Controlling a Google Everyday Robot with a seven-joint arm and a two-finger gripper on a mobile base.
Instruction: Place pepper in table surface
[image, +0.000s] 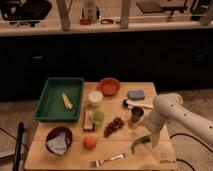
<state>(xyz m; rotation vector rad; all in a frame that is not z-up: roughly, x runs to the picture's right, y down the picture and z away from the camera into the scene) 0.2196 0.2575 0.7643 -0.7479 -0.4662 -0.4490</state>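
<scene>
The pepper (140, 143) is a slim curved bright green chili lying low over the front right part of the table surface (115, 147), a light tan wooden top. My gripper (150, 135) is at the end of the white arm coming in from the right, directly above the pepper's right end. The gripper is open and the fingertips do not touch the pepper.
A green tray (59, 98) with a banana sits at the back left. An orange bowl (109, 85), white cup (95, 97), blue sponge (136, 94), dark can (137, 115), grapes (114, 125), pale-green cup (99, 118), orange fruit (89, 142), dark bowl (58, 140) and fork (107, 160) are also on the table.
</scene>
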